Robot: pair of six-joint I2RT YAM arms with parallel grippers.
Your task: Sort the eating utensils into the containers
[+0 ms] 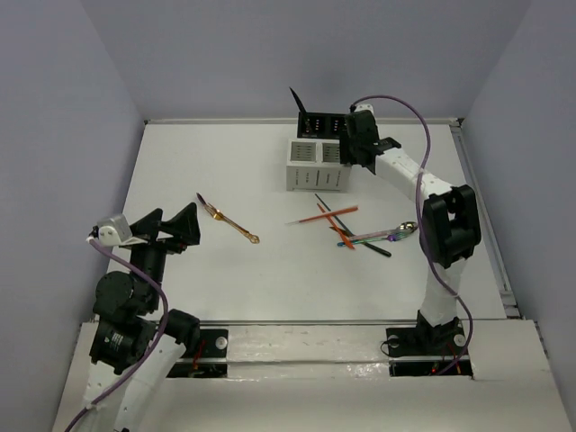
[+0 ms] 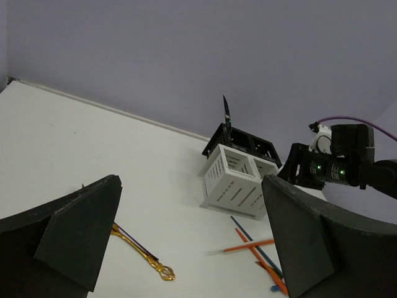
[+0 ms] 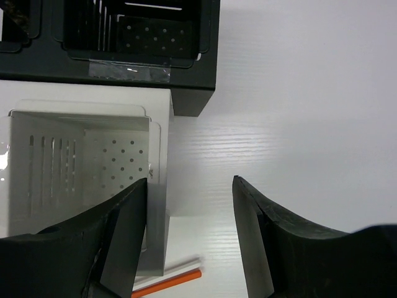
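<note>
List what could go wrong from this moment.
The right gripper, open and empty, hangs at the edge of the containers; a sideways drift could shove the block and tip the black utensil standing in it. The orange-red utensil lies crossed with others in a pile; pinching it may drag or lift a neighbour. The gold utensil by the open left gripper lies flat, so a pinch may slip off it.

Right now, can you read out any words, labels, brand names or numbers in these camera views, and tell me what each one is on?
None: no words, numbers or logos can be read in any view.
The containers show only slots and dots, and the clear tape on their black side is blank.
The utensils carry no marks that can be made out.
</note>
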